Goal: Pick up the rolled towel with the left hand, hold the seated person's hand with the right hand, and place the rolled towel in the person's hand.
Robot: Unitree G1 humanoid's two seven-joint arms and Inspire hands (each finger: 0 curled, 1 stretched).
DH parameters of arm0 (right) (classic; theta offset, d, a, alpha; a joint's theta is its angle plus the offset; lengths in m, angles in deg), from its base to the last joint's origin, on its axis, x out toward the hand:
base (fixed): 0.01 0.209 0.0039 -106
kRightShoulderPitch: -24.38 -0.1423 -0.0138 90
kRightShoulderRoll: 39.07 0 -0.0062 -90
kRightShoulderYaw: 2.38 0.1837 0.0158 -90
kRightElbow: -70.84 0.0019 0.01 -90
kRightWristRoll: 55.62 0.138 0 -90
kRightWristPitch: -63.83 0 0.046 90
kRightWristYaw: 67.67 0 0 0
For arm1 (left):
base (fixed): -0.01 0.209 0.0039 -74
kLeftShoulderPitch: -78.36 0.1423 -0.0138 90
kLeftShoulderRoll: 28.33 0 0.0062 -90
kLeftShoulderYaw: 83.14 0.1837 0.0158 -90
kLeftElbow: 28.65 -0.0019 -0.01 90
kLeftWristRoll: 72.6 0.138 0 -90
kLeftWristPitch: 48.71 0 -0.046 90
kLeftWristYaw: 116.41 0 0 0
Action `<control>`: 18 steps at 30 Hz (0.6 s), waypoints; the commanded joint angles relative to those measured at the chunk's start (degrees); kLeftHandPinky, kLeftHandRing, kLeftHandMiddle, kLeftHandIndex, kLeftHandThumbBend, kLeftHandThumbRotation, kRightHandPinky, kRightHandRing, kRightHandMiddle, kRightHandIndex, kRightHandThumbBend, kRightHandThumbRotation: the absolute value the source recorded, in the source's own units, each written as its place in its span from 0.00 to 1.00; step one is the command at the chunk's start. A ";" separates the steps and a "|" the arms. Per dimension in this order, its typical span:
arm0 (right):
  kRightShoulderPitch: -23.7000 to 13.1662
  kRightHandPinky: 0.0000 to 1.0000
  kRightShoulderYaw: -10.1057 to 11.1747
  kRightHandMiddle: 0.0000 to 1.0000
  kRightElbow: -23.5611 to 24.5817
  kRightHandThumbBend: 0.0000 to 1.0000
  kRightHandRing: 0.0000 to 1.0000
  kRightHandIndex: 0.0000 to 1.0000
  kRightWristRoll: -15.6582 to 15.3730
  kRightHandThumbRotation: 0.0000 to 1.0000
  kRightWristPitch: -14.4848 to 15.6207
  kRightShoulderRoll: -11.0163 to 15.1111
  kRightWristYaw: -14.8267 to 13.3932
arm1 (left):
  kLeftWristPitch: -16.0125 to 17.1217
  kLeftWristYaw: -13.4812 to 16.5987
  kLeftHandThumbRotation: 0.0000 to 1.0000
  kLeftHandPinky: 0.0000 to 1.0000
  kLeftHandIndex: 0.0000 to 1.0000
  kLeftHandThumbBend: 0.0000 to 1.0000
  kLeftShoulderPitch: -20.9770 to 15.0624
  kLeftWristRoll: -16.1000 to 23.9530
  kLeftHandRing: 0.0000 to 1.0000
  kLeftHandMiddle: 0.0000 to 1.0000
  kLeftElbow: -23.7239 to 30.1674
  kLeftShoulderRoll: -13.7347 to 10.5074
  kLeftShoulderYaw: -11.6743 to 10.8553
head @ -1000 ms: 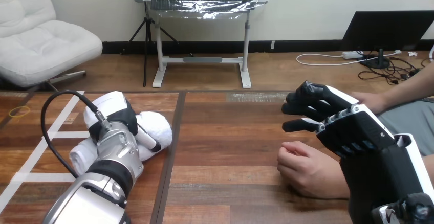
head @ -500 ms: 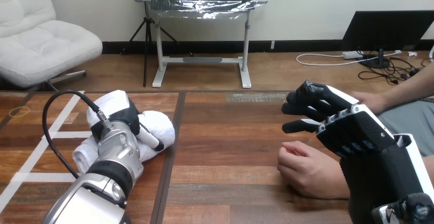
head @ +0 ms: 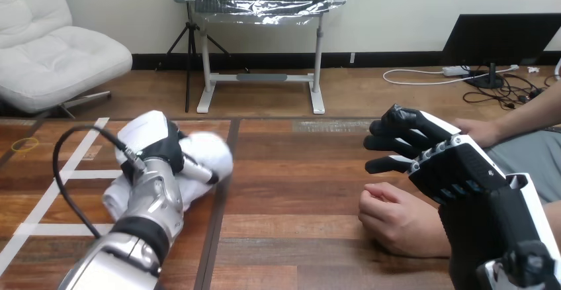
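one step looks begun: the left hand (head: 153, 145) has its fingers (head: 196, 171) curled round the rolled towel (head: 210, 152) at the table's (head: 291, 171) left side. the right hand (head: 450, 167), fingers loosely spread, hovers above the person's hand (head: 397, 218) by the right edge; holding and handover are not yet done.

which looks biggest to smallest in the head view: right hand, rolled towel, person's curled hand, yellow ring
right hand, nearest the camera
rolled towel
person's curled hand
yellow ring
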 commanded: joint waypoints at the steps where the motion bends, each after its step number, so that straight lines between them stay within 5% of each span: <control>1: -1.82 0.66 0.71 0.77 2.32 1.00 0.75 0.78 -1.03 1.00 0.48 -0.32 -1.09 | 4.02 4.64 0.00 0.11 0.41 0.74 -0.38 -1.74 0.18 0.27 8.53 -1.76 -2.71; 7: -2.35 0.68 0.64 0.77 1.56 0.99 0.75 0.78 -2.16 1.00 0.12 -0.59 -1.77 | 8.06 5.94 0.00 0.11 0.40 0.74 5.58 -4.82 0.17 0.26 20.92 -2.07 -6.61; 18: -3.63 0.70 1.42 0.79 0.01 0.95 0.77 0.80 -3.87 1.00 0.45 0.29 -1.63 | 8.72 4.56 0.00 0.25 0.43 0.71 19.22 -9.06 0.32 0.39 49.95 0.15 -12.83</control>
